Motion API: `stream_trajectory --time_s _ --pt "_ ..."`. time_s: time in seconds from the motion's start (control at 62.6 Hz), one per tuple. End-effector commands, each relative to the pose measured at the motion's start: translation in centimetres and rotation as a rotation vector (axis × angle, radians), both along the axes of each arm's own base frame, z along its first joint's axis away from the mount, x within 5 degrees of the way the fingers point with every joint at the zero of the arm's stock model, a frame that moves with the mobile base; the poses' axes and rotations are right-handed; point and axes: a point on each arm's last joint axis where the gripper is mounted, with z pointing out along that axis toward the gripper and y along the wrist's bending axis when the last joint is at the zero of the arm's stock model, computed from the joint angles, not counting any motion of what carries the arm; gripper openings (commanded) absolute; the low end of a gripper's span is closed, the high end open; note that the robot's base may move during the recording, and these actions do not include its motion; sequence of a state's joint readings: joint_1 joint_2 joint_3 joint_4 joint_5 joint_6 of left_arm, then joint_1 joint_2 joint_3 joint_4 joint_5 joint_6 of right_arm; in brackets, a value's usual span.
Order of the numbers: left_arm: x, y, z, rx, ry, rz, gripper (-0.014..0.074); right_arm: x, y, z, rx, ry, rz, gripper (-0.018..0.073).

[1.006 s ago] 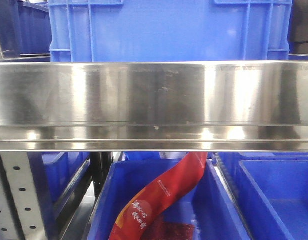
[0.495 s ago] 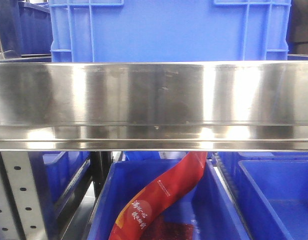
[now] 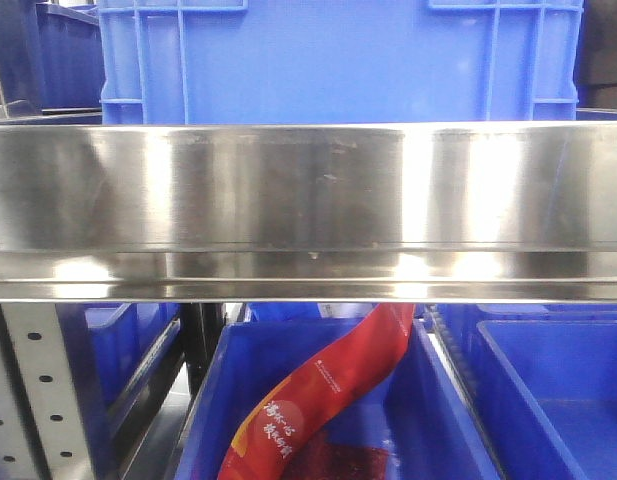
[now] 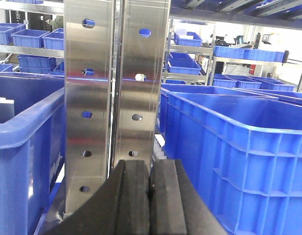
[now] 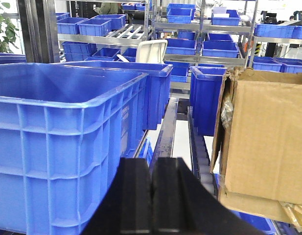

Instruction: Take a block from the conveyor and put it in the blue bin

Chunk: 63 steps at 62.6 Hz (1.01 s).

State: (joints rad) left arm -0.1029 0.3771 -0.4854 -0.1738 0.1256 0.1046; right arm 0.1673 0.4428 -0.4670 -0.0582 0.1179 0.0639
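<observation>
Filling the bottom of the left wrist view, the left gripper: two black pads pressed flat together, clenched on nothing. Just beyond, an upright steel rack post with punched oval holes, flanked by a blue crate on the left and a larger blue crate on the right. Farther back, racks stacked with small blue bins.

Sitting low in the right wrist view, the right gripper, black pads likewise shut against each other, empty. Close on its left, a large blue crate; close on its right, a brown cardboard box with a torn upper corner. Between them, a dark rail running away toward a second blue crate and a narrow blue bin. Beyond those, a white lid leaning upright, then shelves of blue bins, with green leaves at the far left edge.

Spanning the front view, a brushed steel beam with bright reflections. Below it, an open blue bin holding a red printed packet lying slanted, another blue bin just beside on the right, a perforated grey upright at lower left. Above and behind the beam, a tall ribbed blue crate.

No block and no conveyor belt seen in any view.
</observation>
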Motion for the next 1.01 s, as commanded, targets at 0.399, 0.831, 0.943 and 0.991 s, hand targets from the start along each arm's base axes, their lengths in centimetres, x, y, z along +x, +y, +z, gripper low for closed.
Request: stream_trajectory --time_s 0.399,0.831,0.943,0.991 --pt "-0.1 0.1 0.1 -0.008 -0.019 0.006 -0.0111 -0.1 0.0 0.1 0.006 -0.021 -0.002 -0.0168" --pt "-0.1 0.1 0.1 -0.008 -0.019 0.006 -0.0111 -0.8 -0.1 -0.6 -0.001 -0.042 -0.001 -0.0168" --pt "-0.1 0.1 0.1 -0.008 -0.019 0.006 -0.0111 -1.8 -0.4 -2.2 0.003 -0.058 -0.012 -0.0168" --pt "-0.1 0.1 0.1 -0.008 -0.019 0.006 -0.0111 -2.3 -0.5 -3.1 -0.003 -0.067 -0.023 -0.0168"
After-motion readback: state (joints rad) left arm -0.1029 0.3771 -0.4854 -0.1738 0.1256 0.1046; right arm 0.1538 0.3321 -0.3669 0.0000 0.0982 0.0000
